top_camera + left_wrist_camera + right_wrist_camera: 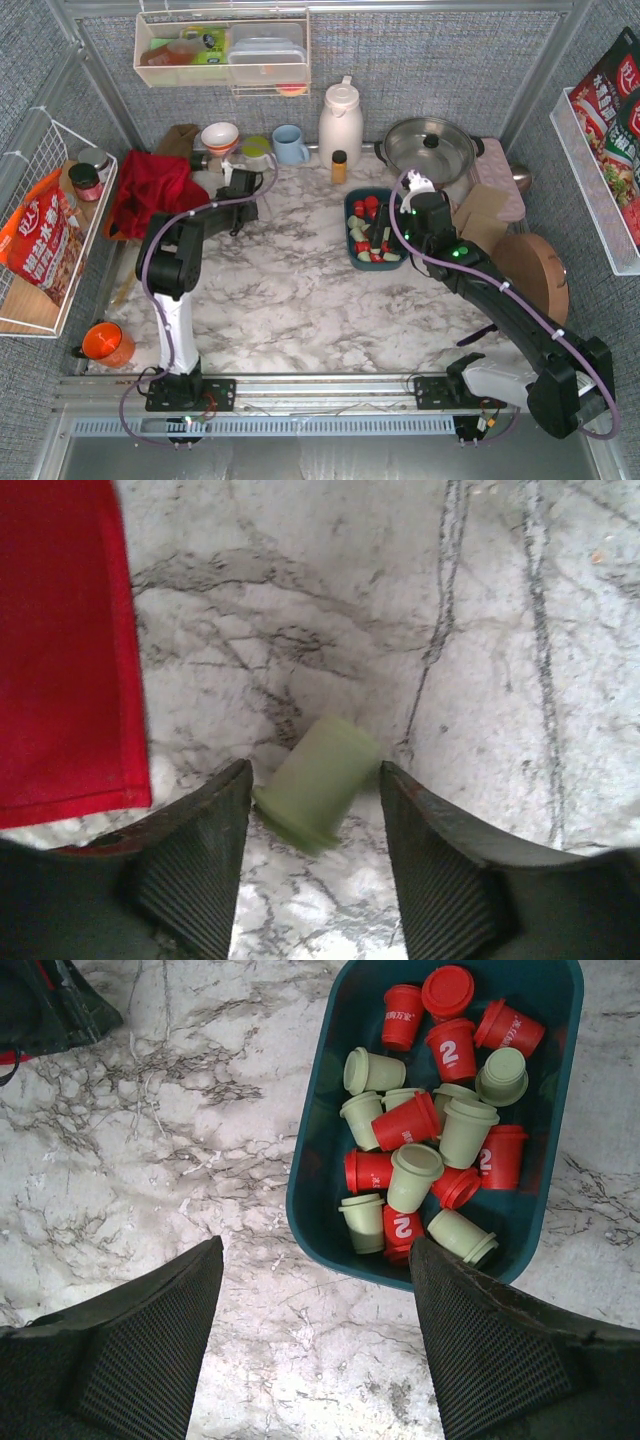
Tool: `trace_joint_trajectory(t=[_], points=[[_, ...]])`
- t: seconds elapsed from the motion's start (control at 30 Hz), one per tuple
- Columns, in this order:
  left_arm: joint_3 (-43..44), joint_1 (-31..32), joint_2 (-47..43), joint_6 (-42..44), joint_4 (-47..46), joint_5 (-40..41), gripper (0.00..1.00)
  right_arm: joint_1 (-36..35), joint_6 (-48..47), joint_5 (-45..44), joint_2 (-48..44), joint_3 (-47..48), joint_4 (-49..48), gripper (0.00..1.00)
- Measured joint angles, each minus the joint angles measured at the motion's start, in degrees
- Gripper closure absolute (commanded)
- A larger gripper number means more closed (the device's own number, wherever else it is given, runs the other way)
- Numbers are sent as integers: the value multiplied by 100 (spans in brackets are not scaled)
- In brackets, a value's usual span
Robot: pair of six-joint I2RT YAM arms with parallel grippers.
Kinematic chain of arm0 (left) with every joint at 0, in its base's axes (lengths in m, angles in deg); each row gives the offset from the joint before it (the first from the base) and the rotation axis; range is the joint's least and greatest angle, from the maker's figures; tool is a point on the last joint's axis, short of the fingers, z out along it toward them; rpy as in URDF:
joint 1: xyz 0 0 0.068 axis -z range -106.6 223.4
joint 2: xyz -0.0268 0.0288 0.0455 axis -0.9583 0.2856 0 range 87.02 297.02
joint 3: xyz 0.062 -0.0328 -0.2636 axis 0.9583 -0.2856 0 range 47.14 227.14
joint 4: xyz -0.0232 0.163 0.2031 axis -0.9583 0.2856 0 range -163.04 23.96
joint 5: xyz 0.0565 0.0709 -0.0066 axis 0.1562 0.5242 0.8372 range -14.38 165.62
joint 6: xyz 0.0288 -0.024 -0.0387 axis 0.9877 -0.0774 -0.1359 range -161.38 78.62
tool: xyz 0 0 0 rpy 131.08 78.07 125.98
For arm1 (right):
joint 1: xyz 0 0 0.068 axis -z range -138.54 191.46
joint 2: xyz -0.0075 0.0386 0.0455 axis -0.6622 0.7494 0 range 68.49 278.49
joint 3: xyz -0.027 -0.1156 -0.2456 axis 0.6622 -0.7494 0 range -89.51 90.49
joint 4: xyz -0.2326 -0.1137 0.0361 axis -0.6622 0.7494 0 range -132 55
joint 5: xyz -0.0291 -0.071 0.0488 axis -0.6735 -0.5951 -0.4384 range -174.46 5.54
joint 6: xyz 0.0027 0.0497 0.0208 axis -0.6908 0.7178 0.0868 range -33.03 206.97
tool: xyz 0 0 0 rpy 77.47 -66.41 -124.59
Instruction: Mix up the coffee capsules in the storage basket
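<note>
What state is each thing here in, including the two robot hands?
Storage basket, upright, holding capsules.
Coffee capsules, red and green jumbled together inside.
Loose green capsule, on its side on the table.
Left hand, around it; grip unclear.
Right hand, open, empty.
Pot, lid on.

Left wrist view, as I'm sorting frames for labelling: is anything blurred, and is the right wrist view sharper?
Left wrist view: the green capsule is smeared, the marble table sharp. Right wrist view: crisp, the numerals on the red capsules in the basket readable.
</note>
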Motion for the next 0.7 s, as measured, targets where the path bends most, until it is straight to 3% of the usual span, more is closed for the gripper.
trace_joint_trajectory(t=[0.1,0.2,0.43,0.57,0.7], points=[[120,-17,103,9,-66,-160,57,0,-2,4,4,0,0,21],[63,-28,66,61,-146,-378,62,0,-7,55,35,17,2,21],[-874,125,-1034,146,-557,-1740,61,0,-42,87,92,63,33,21],[-1034,730,-1521,323,-1469,-2610,59,0,-44,66,46,63,46,21],[-1034,1416,-1493,343,-2380,-3276,49,2,-39,-240,-234,-7,33,21]])
